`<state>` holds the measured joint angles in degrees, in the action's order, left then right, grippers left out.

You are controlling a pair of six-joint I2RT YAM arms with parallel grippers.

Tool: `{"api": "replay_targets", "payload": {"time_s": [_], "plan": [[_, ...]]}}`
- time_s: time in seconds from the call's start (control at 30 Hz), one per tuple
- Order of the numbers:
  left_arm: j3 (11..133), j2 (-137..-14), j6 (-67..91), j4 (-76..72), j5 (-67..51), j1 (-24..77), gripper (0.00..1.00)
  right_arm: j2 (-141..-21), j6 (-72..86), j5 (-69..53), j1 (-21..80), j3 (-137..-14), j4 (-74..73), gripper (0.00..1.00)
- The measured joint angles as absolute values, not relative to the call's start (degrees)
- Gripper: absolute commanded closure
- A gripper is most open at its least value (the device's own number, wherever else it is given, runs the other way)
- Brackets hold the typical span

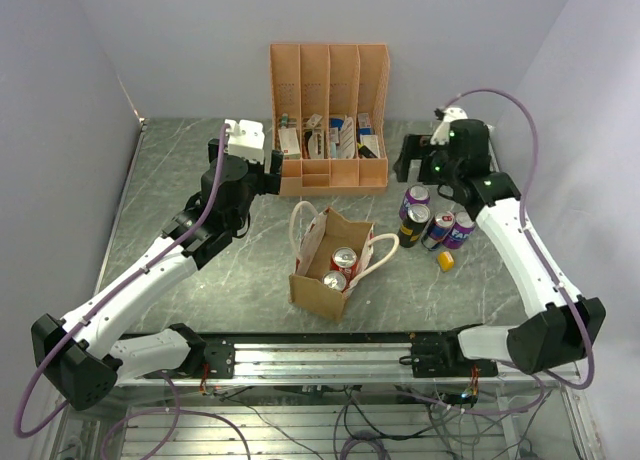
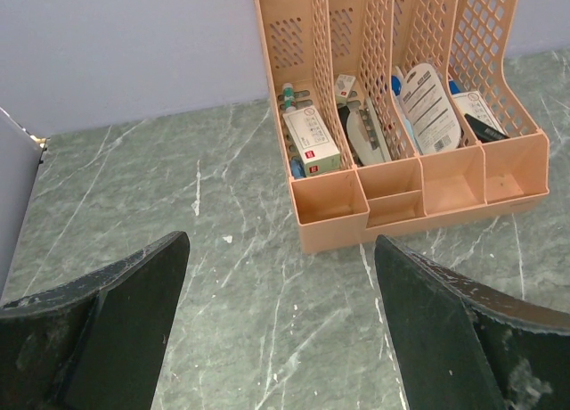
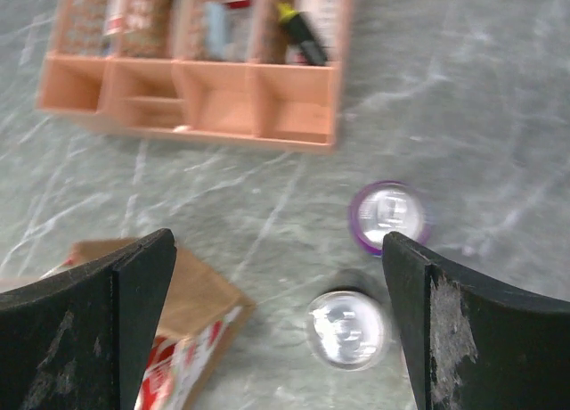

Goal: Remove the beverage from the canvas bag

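The tan canvas bag [image 1: 318,280] with cream rope handles stands open at the table's middle. Two silver-topped beverage cans [image 1: 343,260] stand inside it. My right gripper [image 1: 412,162] is open and empty, hovering beyond the bag's right side, above several cans. In the right wrist view my gripper [image 3: 278,250] frames a bag corner [image 3: 191,303], a purple can [image 3: 389,216] and a silver-topped can [image 3: 346,328]. My left gripper [image 1: 275,168] is open and empty, left of the bag, near the organizer. In the left wrist view my gripper [image 2: 280,250] shows only bare table between its fingers.
An orange-pink slotted file organizer [image 1: 330,115] with small items stands at the back; it also shows in the left wrist view [image 2: 401,116]. Several cans [image 1: 438,230] stand right of the bag, with a small yellow object [image 1: 446,261] nearby.
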<state>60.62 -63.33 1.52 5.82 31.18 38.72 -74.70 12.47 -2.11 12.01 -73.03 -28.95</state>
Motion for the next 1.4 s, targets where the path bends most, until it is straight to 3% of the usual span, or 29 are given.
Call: {"api": "replay_targets", "payload": {"time_s": [0.33,0.5,0.87,1.4], "plan": [[61.1,-63.7,1.5,5.8,31.2,38.7,0.05,-76.8,13.1,-1.5,41.5,-80.9,-33.6,0.09],[61.2,-63.7,1.5,5.8,31.2,38.7,0.05,-80.8,15.8,1.7,49.6,-80.9,-37.5,0.11],[61.2,-63.7,1.5,5.8,30.9,38.7,0.04,-90.7,20.8,11.1,55.0,-80.7,-46.7,0.16],[61.2,-63.7,1.5,5.8,30.8,38.7,0.05,-94.5,25.6,16.4,55.7,-79.5,-49.4,0.15]]}}
